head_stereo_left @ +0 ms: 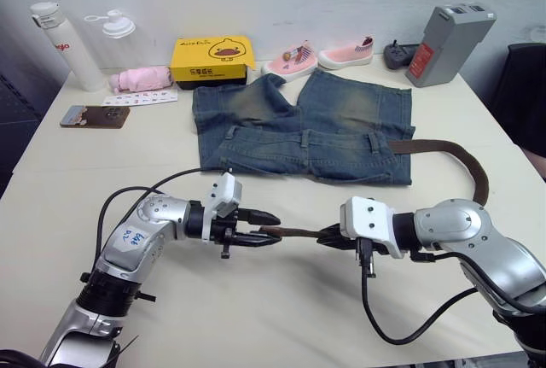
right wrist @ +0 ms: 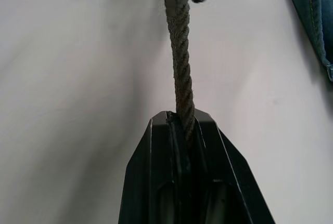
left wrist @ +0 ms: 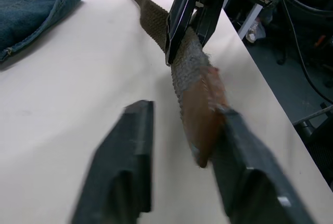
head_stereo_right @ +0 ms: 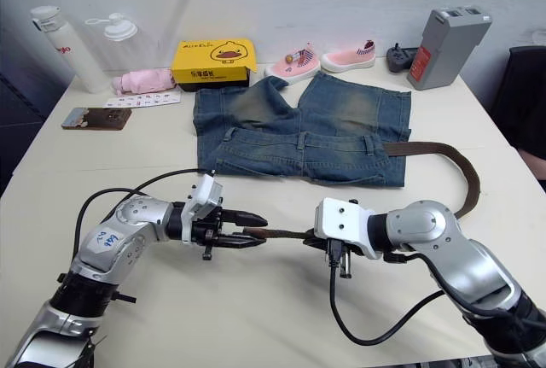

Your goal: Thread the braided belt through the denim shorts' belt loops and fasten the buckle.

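The denim shorts (head_stereo_left: 303,125) lie flat at the middle of the table, with a belt loop (head_stereo_left: 373,141) on the near waistband. The braided belt (head_stereo_left: 472,170) comes out at the shorts' right waist, curves round to the right and runs back to my grippers. My right gripper (head_stereo_left: 328,234) is shut on the belt (right wrist: 179,52) a short way from its free end. My left gripper (head_stereo_left: 264,227) is open around the brown tip (left wrist: 200,94), which rests against one finger (left wrist: 244,172). Both grippers hover in front of the shorts. The buckle is hidden.
Along the far edge stand a white bottle (head_stereo_left: 64,43), a pink cloth (head_stereo_left: 141,79), a yellow box (head_stereo_left: 212,59), pink shoes (head_stereo_left: 317,56) and a grey battery pack (head_stereo_left: 448,43). A phone (head_stereo_left: 94,116) lies at the left. Bare table (head_stereo_left: 281,300) lies near me.
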